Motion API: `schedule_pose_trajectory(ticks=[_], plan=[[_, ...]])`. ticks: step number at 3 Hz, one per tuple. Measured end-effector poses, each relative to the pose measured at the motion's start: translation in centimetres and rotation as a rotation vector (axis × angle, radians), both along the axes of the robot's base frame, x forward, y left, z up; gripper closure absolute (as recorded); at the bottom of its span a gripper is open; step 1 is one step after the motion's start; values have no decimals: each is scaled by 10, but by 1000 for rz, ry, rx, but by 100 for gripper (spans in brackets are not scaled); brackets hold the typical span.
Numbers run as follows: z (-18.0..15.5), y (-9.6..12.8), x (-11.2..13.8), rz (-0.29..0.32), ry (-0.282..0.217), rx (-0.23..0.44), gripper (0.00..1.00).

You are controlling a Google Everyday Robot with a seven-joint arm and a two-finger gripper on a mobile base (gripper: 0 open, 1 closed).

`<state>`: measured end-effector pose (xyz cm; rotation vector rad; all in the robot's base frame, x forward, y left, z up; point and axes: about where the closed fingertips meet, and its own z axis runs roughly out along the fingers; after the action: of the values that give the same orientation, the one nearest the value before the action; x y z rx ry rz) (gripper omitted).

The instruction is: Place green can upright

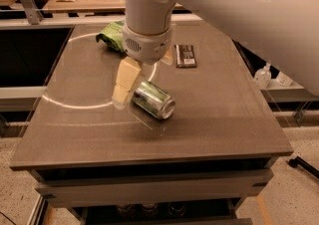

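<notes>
Swept in from the upper right as a broad white arm (pixel 234 10) and bent down into a round, pale wrist housing (pixel 146 40). Carried the hand (pixel 143 80) beneath it, low over the middle of the desk (pixel 224 119), pointed downward and tilted toward the near left. Showed one cream finger (pixel 124 82) in full, the other barely peeking past the housing's right edge — the two spread well apart.
</notes>
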<state>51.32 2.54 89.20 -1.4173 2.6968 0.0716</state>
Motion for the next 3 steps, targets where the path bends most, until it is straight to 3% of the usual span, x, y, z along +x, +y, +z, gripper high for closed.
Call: schedule_pose_trajectory(ticks=[1,3], plan=[[-19,6,-2,20,15,-38,0],[-46,-9,5,-5,21,-117,0]])
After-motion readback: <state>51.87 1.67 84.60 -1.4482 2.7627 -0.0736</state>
